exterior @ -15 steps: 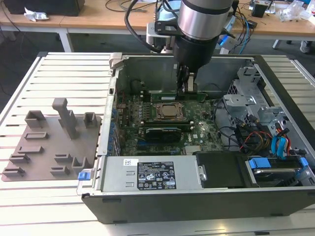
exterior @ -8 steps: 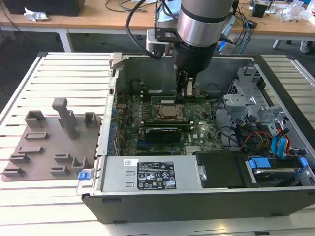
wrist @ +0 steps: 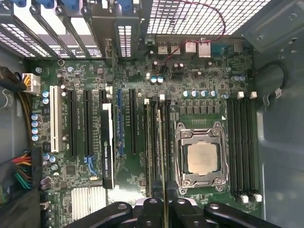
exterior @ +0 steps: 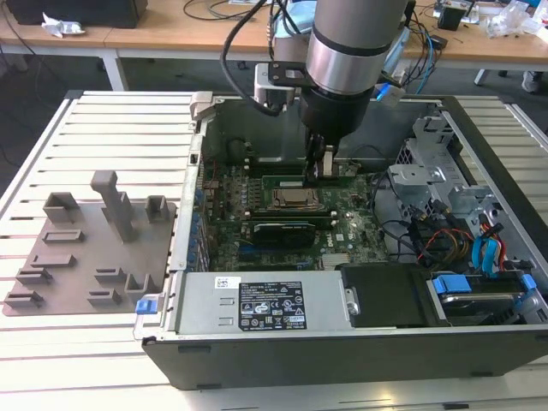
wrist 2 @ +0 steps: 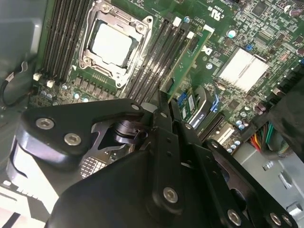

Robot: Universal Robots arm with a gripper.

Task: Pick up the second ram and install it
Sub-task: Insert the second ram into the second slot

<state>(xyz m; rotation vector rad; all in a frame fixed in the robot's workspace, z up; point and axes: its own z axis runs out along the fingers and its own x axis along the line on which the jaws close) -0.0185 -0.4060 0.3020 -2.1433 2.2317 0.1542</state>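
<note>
The second ram (exterior: 291,181) is a thin green stick standing on edge along the memory slots beside the CPU socket (exterior: 295,201), inside the open computer case. In the second wrist view its green face (wrist 2: 187,59) runs away from the fingertips. In the first wrist view the ram (wrist: 162,152) shows edge-on as a thin line between the black slots. My gripper (exterior: 318,167) reaches straight down into the case at the stick's end nearer the exterior view's right. Its fingers (wrist: 151,211) are drawn in on the stick's end. I cannot tell whether the stick is fully seated.
A black expansion card (exterior: 278,229) stands in a slot on the near side of the socket. A grey plastic plate with upright blocks (exterior: 86,248) lies on the slatted table at the exterior view's left. The power supply (exterior: 257,304), drive cage and cables (exterior: 454,214) crowd the case.
</note>
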